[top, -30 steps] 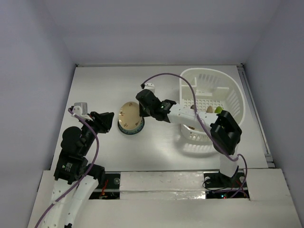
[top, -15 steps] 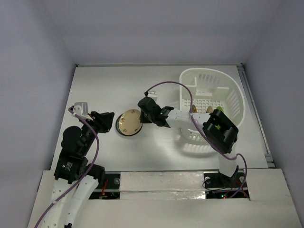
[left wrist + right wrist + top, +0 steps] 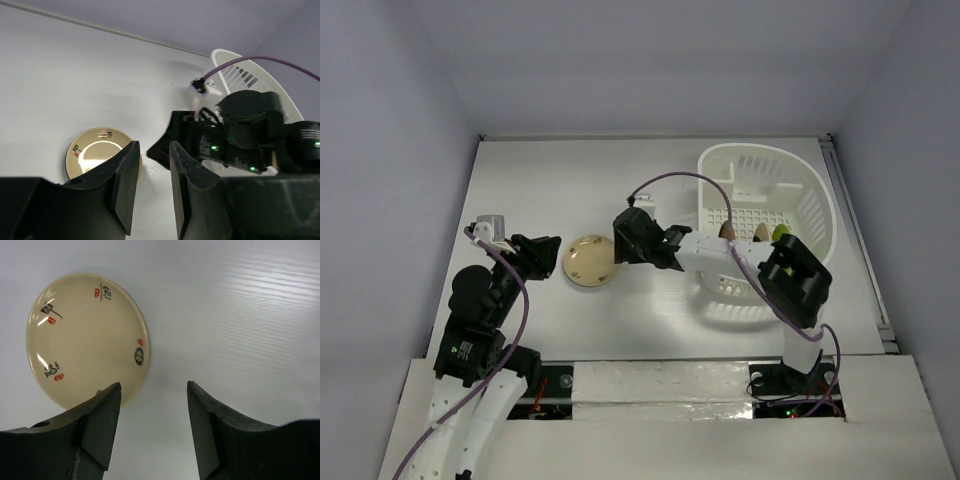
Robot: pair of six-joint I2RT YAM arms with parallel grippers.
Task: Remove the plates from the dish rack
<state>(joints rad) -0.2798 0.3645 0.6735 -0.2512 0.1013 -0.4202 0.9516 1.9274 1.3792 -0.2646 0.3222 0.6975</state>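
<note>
A cream plate (image 3: 87, 337) with small red and black marks lies flat on the desk (image 3: 240, 315), left of the dish rack (image 3: 820, 205). The right tool (image 3: 154, 386) hangs wide open beside it, empty; the left tool (image 3: 152, 150) is narrowly parted, empty.

Light was bright and even, seemingly from overhead; glare streaked the cream plate (image 3: 95, 157) and table (image 3: 260, 295); shadows were soft.

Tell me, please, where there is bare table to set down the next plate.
Widest bare table is far-left, between back edge and cream plate. Another strip lies near, between plate and dish rack. Crowded beside the plate: left end effector, right end effector.
</note>
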